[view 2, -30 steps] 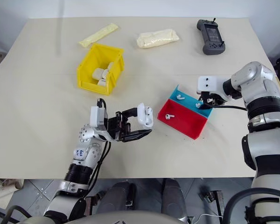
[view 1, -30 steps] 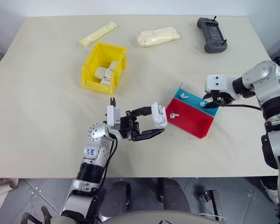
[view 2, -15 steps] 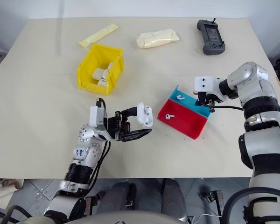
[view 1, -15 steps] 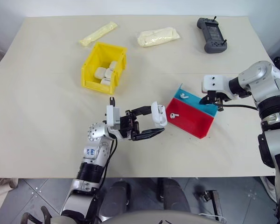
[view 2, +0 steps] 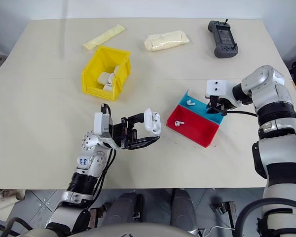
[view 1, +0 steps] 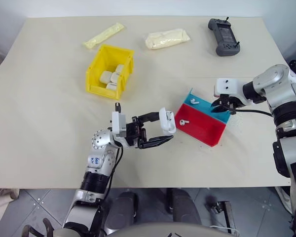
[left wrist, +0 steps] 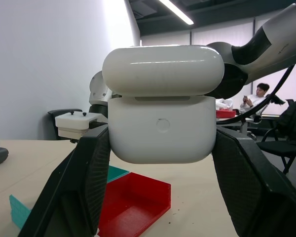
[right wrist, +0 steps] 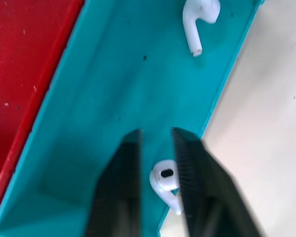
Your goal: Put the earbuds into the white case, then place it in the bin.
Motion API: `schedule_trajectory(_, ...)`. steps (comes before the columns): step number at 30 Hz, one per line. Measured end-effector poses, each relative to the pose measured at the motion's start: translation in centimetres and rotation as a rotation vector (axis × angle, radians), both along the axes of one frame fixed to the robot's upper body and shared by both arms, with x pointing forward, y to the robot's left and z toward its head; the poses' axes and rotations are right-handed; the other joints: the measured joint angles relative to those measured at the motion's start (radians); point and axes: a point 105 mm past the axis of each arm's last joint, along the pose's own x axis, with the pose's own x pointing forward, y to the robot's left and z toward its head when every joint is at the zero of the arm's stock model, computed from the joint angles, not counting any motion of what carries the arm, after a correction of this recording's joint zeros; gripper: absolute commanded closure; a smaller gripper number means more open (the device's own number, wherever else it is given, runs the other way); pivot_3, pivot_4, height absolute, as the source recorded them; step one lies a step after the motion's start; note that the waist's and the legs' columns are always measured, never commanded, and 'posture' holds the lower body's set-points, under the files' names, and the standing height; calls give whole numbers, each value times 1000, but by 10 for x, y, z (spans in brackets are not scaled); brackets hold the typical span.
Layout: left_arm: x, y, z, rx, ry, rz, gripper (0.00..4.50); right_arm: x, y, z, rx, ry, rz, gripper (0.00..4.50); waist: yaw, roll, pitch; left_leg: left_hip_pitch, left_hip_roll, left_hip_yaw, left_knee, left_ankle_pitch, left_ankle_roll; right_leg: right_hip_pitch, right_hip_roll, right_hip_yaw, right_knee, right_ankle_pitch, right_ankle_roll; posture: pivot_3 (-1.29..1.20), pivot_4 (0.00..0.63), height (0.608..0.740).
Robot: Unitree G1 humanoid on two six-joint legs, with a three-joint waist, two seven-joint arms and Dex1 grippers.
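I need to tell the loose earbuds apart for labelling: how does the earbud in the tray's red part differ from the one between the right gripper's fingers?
The red-part earbud lies alone and untouched; the other earbud sits between the right gripper's fingers. The first lies in the tray's red compartment near its left end; the second is in the teal compartment, close to a wall. Both are small, glossy, white and stemmed.

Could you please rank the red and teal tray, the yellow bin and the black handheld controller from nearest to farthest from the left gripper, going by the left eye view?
Measured from the left gripper:
1. The red and teal tray, just to its right.
2. The yellow bin, beyond it and to the left.
3. The black handheld controller, at the table's far right.
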Motion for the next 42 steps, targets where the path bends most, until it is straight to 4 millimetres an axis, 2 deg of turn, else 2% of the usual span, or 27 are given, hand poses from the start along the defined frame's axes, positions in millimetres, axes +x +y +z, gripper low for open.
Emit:
schedule_trajectory(4, 0, 0, 0, 0, -1, 1, 1745, 2, 4, 3, 32, -21, 2, 1235, 0, 0, 0, 0, 0, 0, 0, 0, 0, 0, 0, 0, 0, 0, 0, 0, 150, 740)
schedule_trajectory(8, 0, -1, 0, -3, -1, -1, 1745, 7, 23, 9, 111, -15, -7, 1235, -1, 0, 0, 0, 1, 0, 0, 0, 0, 0, 0, 0, 0, 0, 0, 0, 150, 740)
schedule_trajectory(16, 0, 0, 0, 1, -1, 2, 1745, 18, 48, 10, 126, -59, 6, 1235, 0, 0, 0, 0, 0, -1, 0, 0, 0, 0, 0, 0, 0, 0, 0, 0, 150, 740)
schedule_trajectory(27, 2, 1, 0, 0, 3, 13, 1745, 21, 54, 4, 80, -51, 21, 1235, -1, 0, 0, 0, 0, -1, 0, 0, 0, 0, 0, 0, 0, 0, 0, 0, 150, 740)
schedule_trajectory(30, 2, 1, 1, -2, 5, 19, 1745, 21, 54, 3, 74, -53, 27, 1833, -2, 0, 0, 0, 0, 0, 0, 0, 0, 0, 0, 0, 1, 0, 0, 0, 150, 740)
schedule_trajectory(33, 2, 1, 1, -2, 6, 21, 1745, 21, 56, 2, 73, -56, 36, 2780, -3, 0, 0, 0, 0, 0, 0, 0, 0, 0, 0, 0, 1, 0, 0, 0, 150, 740)
schedule_trajectory(42, 3, 2, 2, 1, 0, 27, 1745, 22, 58, 2, 70, -68, 47, 2780, -3, 0, 0, 0, 0, 0, 0, 0, 0, 0, 0, 0, 1, 0, 0, 0, 150, 740)
